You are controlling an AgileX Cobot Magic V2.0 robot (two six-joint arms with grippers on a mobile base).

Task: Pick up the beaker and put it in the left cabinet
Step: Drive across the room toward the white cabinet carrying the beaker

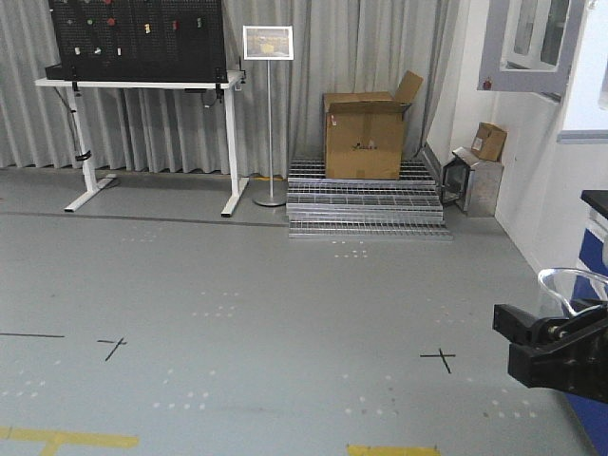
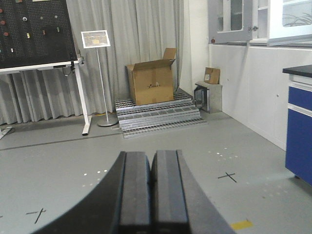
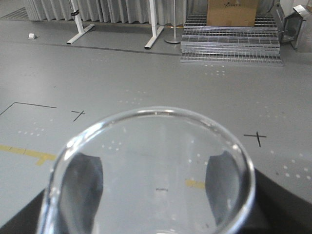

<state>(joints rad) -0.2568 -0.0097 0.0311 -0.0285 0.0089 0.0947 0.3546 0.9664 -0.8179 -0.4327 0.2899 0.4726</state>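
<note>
Front view: a smooth, matt grey floor [image 1: 247, 304] marked with black tape crosses runs wide and open back to the pleated grey curtains [image 1: 380, 57]. Along that far edge stand a white-legged table with a black pegboard [image 1: 138, 38], a thin metal sign stand [image 1: 269, 114] and a brown cardboard box [image 1: 366, 133] on ribbed steel grating steps [image 1: 366, 204]. Low on the right, the boxy black right gripper [image 1: 556, 328] carries the small clear glass beaker [image 1: 568, 283], whose curved rim rises above it, just beside a blue-fronted counter [image 1: 594, 247].

Left wrist view: the left gripper [image 2: 152, 195] has its two flat matt-black fingers pressed together with nothing between them, above open floor reaching to the box and steps.

Right wrist view: the beaker's round, glossy rim fills the lower frame. Dark finger pads [image 3: 85, 183] show through the glass, clamped on either side of the beaker.
</note>
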